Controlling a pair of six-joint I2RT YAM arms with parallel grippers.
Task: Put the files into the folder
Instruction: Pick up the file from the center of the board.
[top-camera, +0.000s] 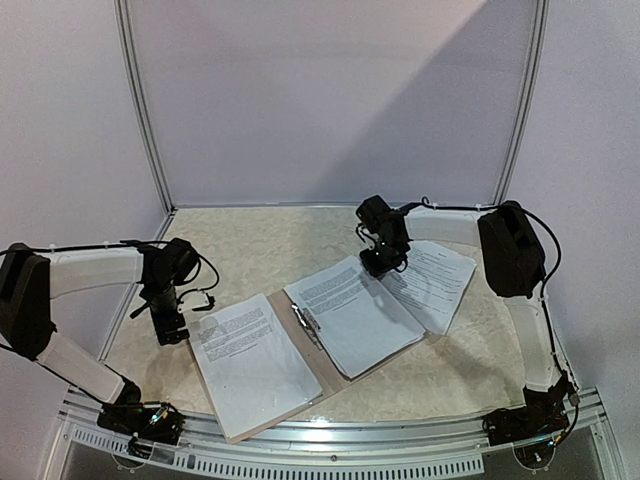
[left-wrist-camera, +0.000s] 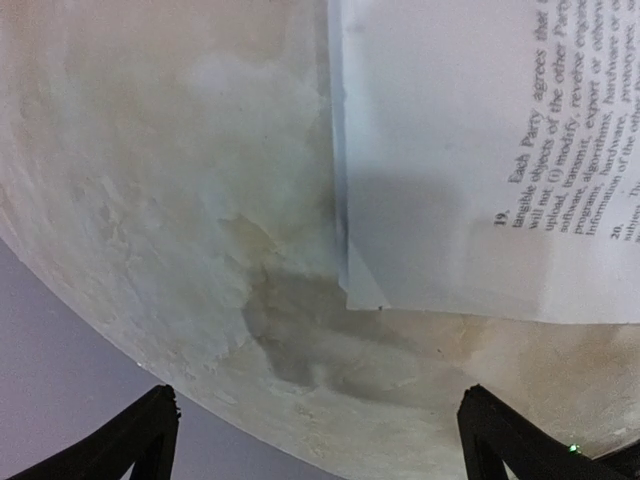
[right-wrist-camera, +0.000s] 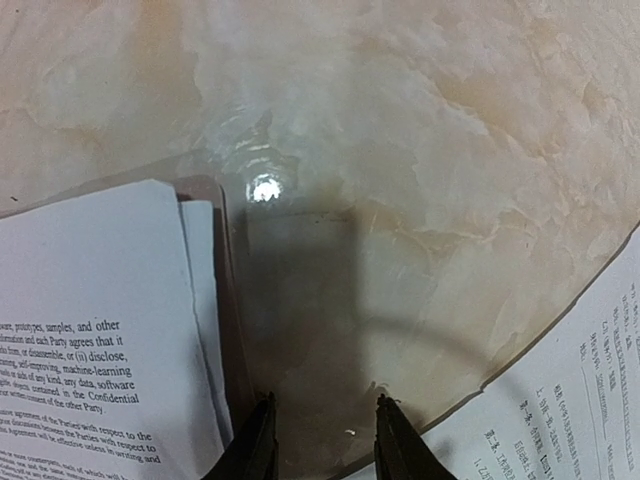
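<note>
The right pincer (right-wrist-camera: 325, 405) hovers with its fingers a little apart and empty over the bare worktop (right-wrist-camera: 420, 150). The far corner of the open folder (right-wrist-camera: 228, 300) is just at one side of it and a loose sheet (right-wrist-camera: 570, 385) just at the other. The left pincer (left-wrist-camera: 318, 395), wide apart and empty, hangs near the corner of the files (left-wrist-camera: 450, 150) on the left leaf. I judge the task mostly done: paper covers both leaves, and only the loose sheet beside the folder remains to be put in.

Files (top-camera: 255, 360) lie on both folder (top-camera: 323, 358) leaves; a loose sheet (top-camera: 442, 285) lies just right of them.
</note>
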